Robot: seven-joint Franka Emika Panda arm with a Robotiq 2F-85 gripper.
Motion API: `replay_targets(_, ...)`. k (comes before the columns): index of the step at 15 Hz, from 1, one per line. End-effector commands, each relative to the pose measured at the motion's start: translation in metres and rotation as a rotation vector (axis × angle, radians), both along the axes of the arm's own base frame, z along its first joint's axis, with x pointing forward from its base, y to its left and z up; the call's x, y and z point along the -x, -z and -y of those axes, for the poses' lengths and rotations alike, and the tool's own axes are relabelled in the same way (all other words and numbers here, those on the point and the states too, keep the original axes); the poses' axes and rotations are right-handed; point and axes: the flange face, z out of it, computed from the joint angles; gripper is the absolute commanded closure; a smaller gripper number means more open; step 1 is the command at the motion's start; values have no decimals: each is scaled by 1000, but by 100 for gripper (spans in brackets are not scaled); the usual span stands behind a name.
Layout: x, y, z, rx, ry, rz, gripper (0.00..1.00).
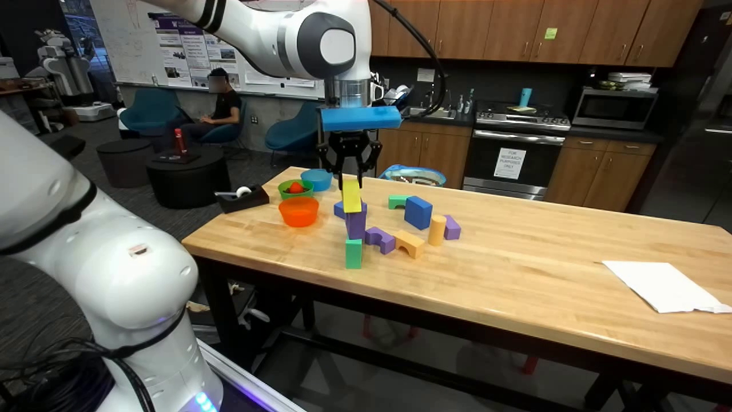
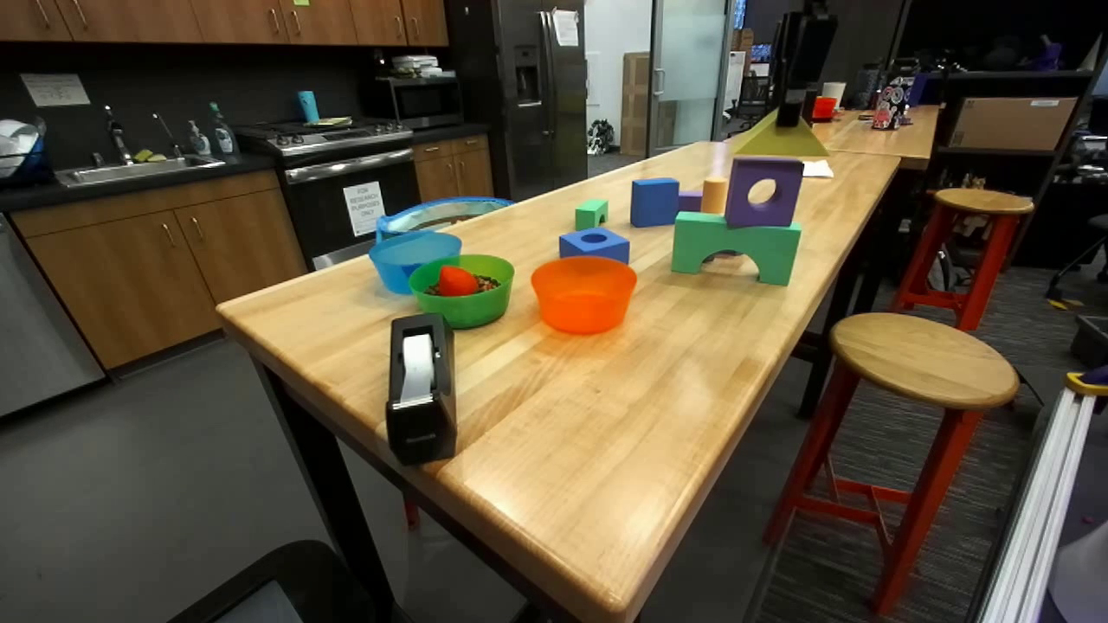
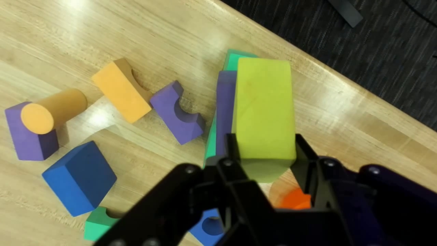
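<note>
gripping a yellow block (image 3: 264, 102), the pincer (image 3: 265, 145) had its two jaws pressed to opposite sides of it, drawn in only as far as the block's own width allowed. the yellow block hung near a long edge of the wooden table (image 1: 514, 263), and in both exterior views its bottom came right down to the top of a holed purple block (image 2: 762, 214); whether the two touched could not be told. the holed purple block stood upright on a large green arch (image 2: 736, 232), which stood with its opening downward.

close by this stack was a purple arch (image 3: 172, 116), and next to that an orange arch (image 3: 121, 94), their ends touching or nearly so. farther along, an orange cylinder (image 3: 61, 106) stood upright just beside a small purple block (image 3: 24, 140), with a thick blue block (image 3: 83, 177) near them and a small green arch (image 2: 592, 213) near that. in an exterior view a holed blue block (image 2: 593, 251) lay flat between the small green arch and an orange bowl (image 2: 584, 298). a green bowl (image 2: 467, 309) with something red (image 2: 456, 282) in it sat near the orange bowl, just beside a blue bowl (image 2: 415, 264). a black tape dispenser (image 2: 424, 437) rested at the table's end, and a white sheet (image 1: 663, 286) lay well apart from the blocks.
</note>
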Motion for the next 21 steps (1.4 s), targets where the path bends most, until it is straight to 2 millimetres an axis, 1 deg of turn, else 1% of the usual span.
replay_targets(1, -7, -3, 2, 20, -8, 1, 85)
replay_targets(11, -16, -2, -1, 24, -18, -1, 85)
replay_targets(21, -19, -2, 1, 22, -18, -4, 85)
